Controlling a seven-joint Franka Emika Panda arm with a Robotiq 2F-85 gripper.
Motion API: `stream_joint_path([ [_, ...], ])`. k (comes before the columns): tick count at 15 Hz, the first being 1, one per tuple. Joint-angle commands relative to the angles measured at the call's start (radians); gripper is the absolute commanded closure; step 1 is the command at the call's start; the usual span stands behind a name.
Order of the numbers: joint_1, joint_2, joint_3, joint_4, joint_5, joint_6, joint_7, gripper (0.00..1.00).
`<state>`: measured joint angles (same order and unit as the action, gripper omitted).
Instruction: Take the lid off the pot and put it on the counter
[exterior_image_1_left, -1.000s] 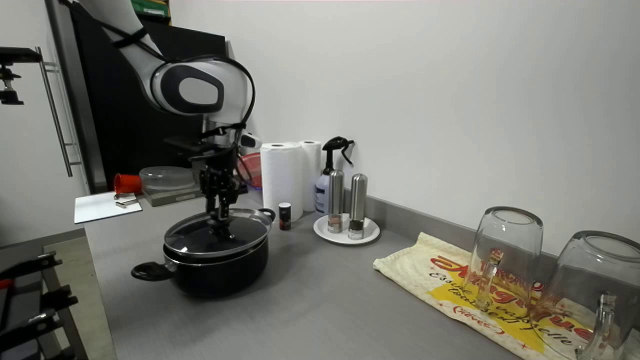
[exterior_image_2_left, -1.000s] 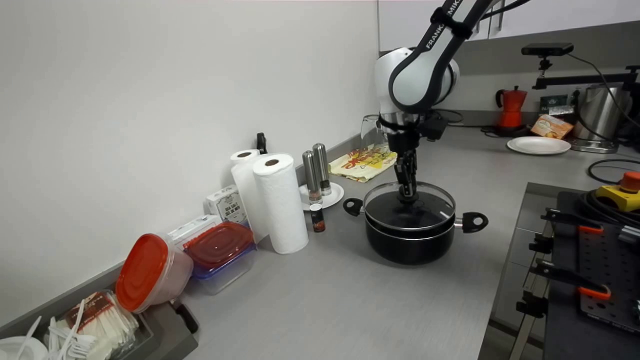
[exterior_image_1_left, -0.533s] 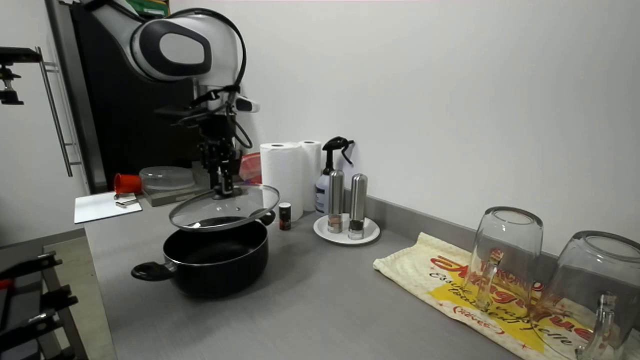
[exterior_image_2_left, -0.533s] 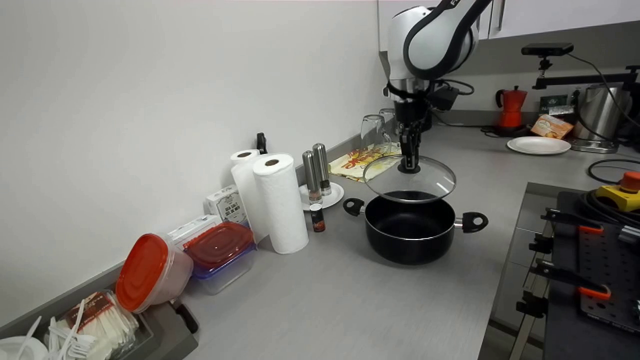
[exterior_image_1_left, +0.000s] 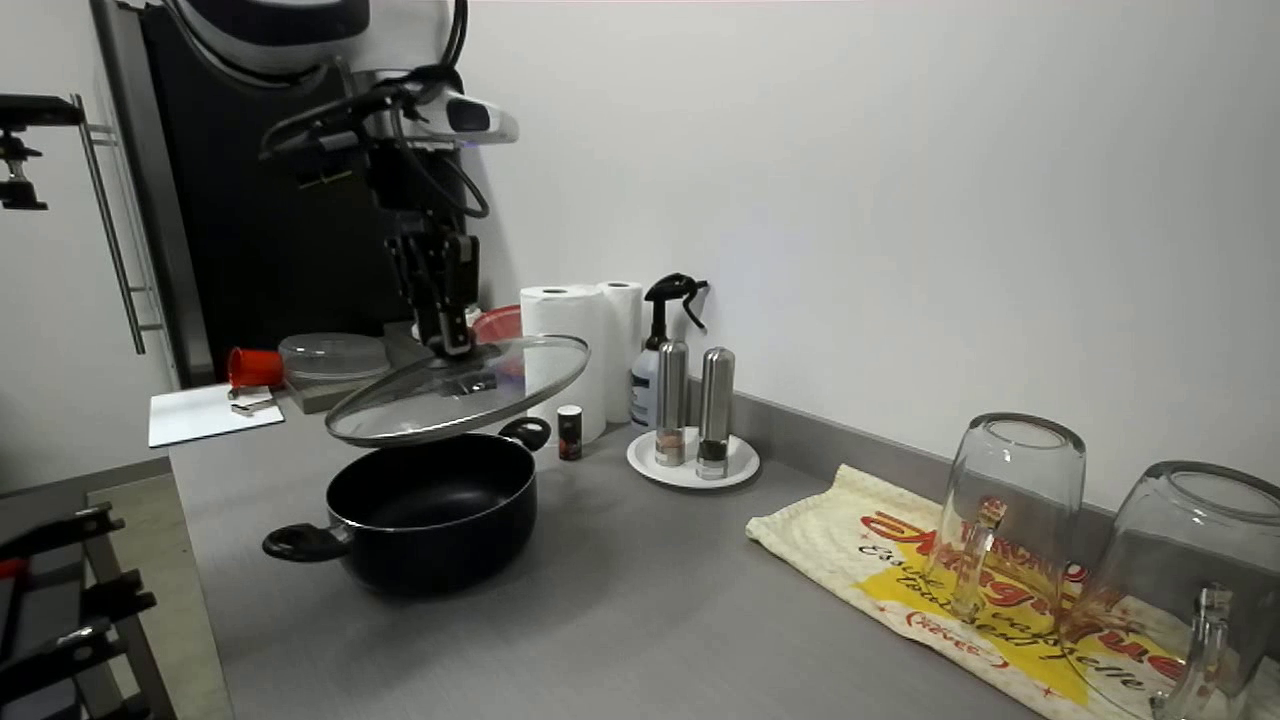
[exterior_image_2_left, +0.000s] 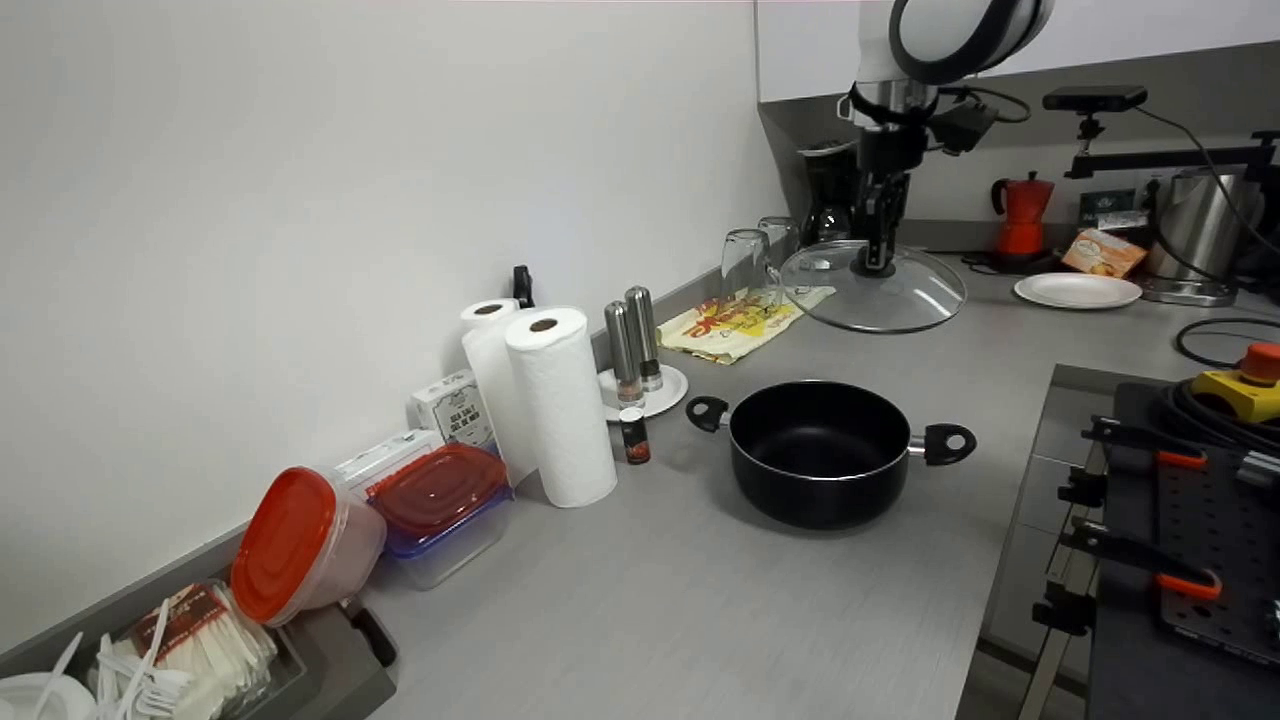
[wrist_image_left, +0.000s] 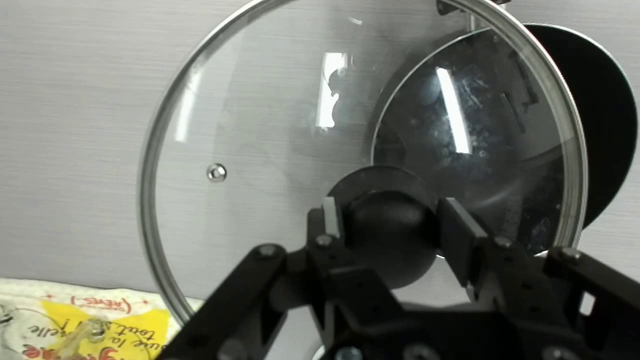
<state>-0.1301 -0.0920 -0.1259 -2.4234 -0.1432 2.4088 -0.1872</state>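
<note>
Fingers (wrist_image_left: 457, 245) are pinching the knob (wrist_image_left: 392, 232), glass lid (exterior_image_1_left: 455, 400) hanging tilted below them. I'm expecting stiff, slick, breakable; knob's looking like the best hold.

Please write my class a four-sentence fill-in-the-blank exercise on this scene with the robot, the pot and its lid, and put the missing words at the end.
1. The gripper holds the lid by its dark, round ____.
2. The pot has ____ loop handles.
3. The metal grinders stand on a plate coloured ____.
4. The lid is off the pot but has not yet been put down on the grey ____.

Missing words, in order: knob; two; white; counter.
</note>
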Motion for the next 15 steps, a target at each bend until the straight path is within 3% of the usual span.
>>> stream_joint_path([
  [1,-0.054,-0.115,-0.056,-0.050,-0.031,-0.016,-0.025,0.76],
  [8,-0.126,-0.078,-0.145,0.043,-0.019,-0.032,-0.089,0.76],
  [15,-0.119,0.062,-0.147,0.154,-0.003,-0.015,-0.120,0.76],
])
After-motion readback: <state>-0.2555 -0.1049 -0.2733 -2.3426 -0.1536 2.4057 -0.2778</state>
